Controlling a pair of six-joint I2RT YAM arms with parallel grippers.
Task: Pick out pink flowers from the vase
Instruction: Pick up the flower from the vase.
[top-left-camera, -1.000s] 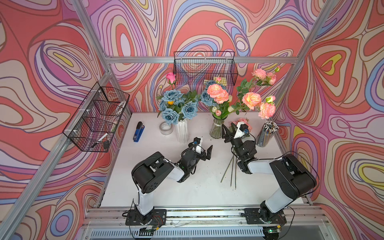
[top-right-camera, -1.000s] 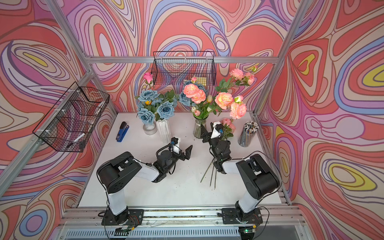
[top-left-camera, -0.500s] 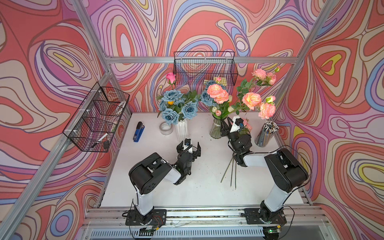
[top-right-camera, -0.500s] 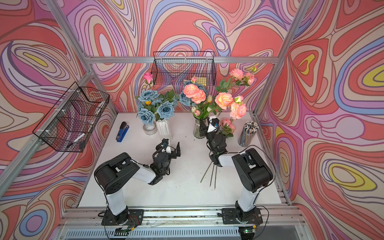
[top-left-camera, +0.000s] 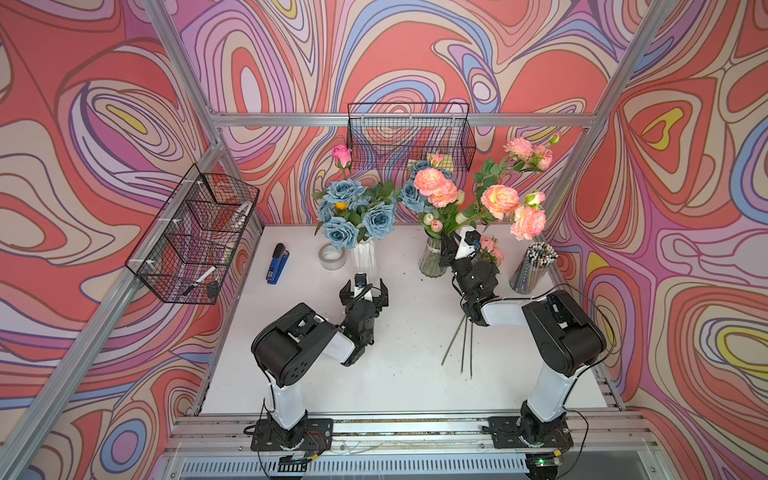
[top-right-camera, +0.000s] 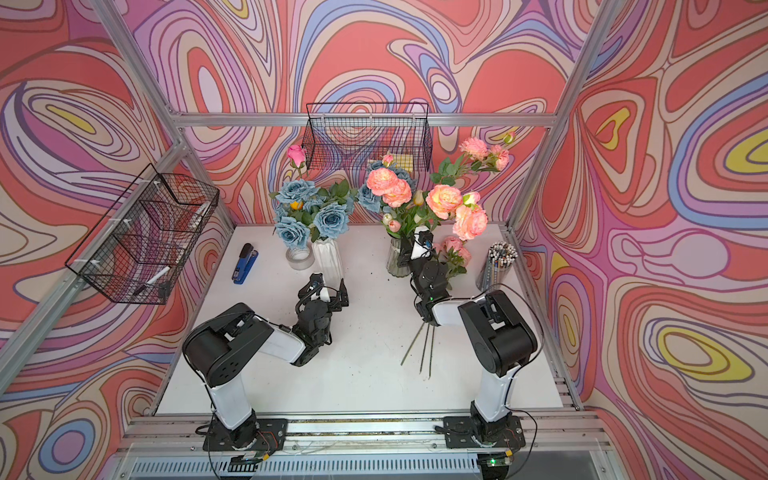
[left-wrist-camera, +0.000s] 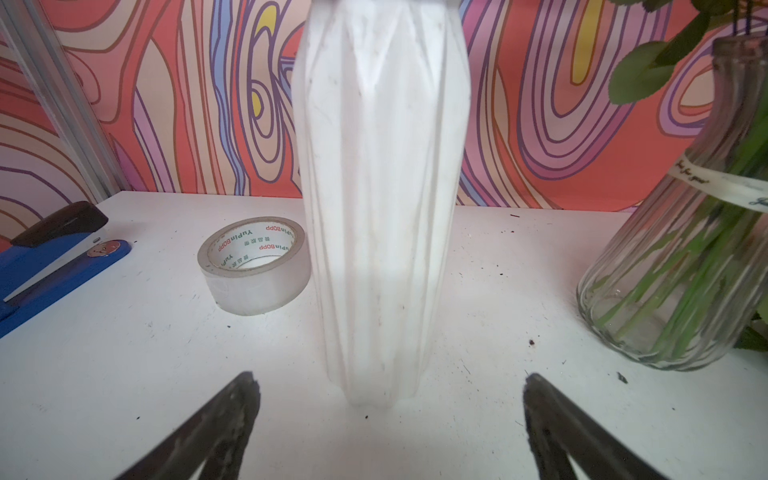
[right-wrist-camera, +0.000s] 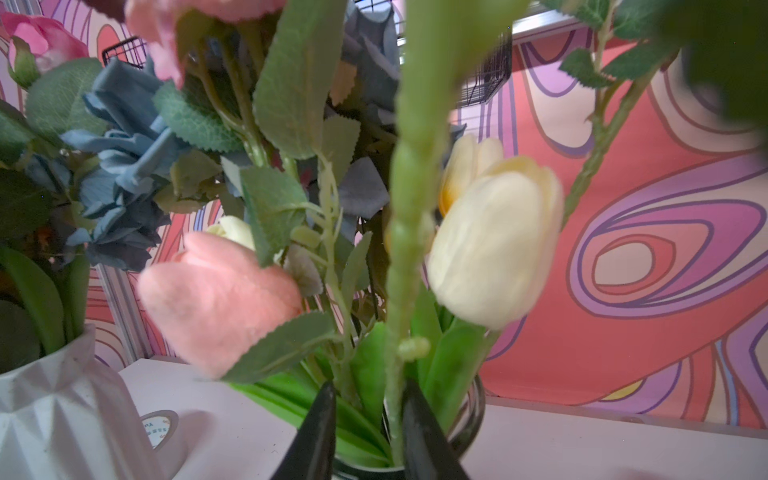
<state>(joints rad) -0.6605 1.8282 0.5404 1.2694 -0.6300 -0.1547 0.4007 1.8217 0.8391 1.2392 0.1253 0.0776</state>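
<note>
The pink flowers stand in the glass vase, mixed with cream tulips and blue roses. My right gripper is at the vase mouth. Its jaws are narrow but still apart, with a pale green stem between them, against one finger. A pink bud hangs close by. More pink blooms lie beside the right wrist, their stems on the table. My left gripper is wide open and empty, facing the white vase.
The white vase holds blue roses and one pink rose. A tape roll and a blue stapler lie left of it. A pencil cup stands at the right. Wire baskets hang on the walls.
My right gripper moved forward to the glass vase mouth and its jaws narrowed around the stems. My left gripper swung left to face the white vase, staying open.
</note>
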